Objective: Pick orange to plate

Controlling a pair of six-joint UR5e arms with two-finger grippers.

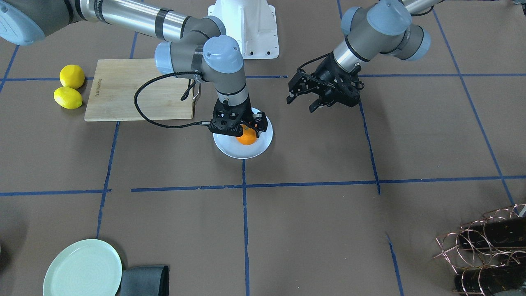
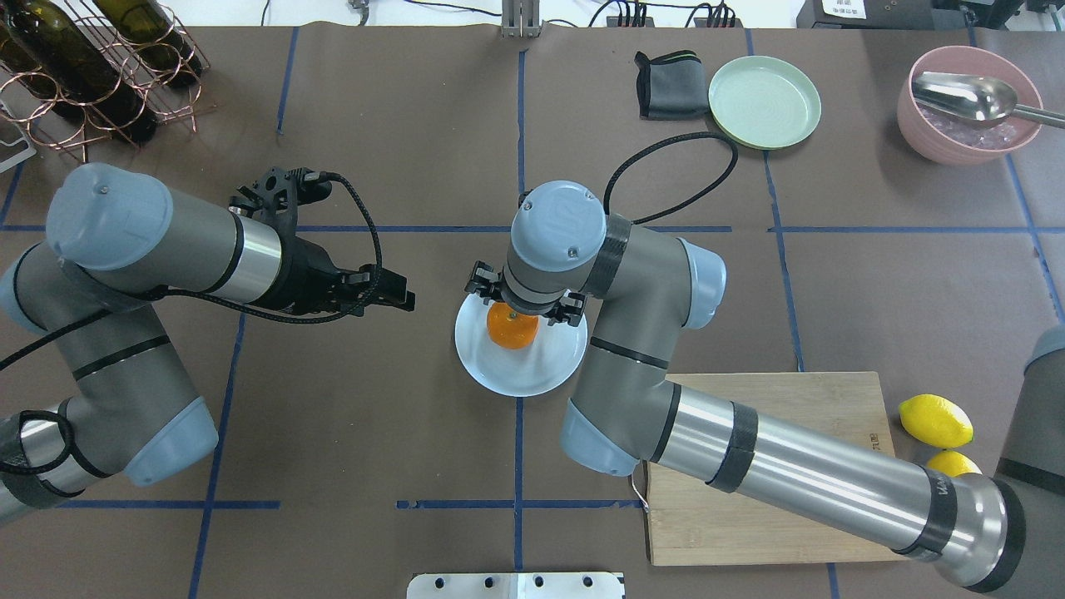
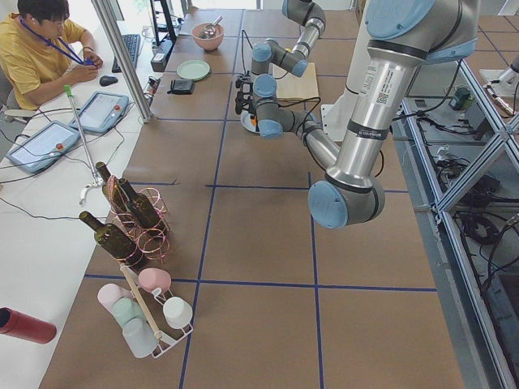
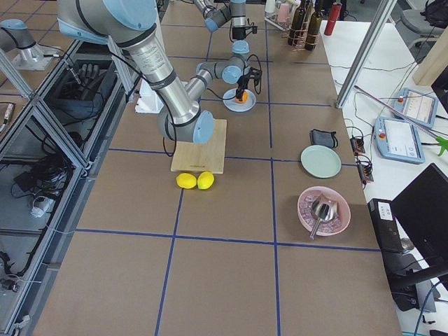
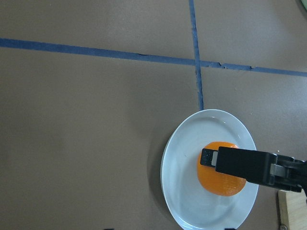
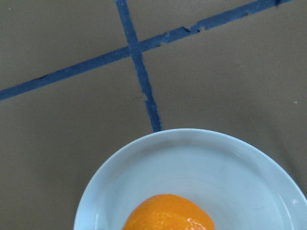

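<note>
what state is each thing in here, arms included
small bright orange fruit, resting on the pale plate under the right end effector
round pale bluish-white plate, flat on the table, holding the fruit
right end effector, down at the fruit, open
left end effector, open, empty, raised
pale green ridged plate, empty
pink bowl, holds metal scoop

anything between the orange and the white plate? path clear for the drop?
Nothing visible stands in the way. The orange is already over the plate, well inside its rim, with the right gripper around it. Nothing else lies on the plate. The jaws are open, not clamped on the orange.
</note>
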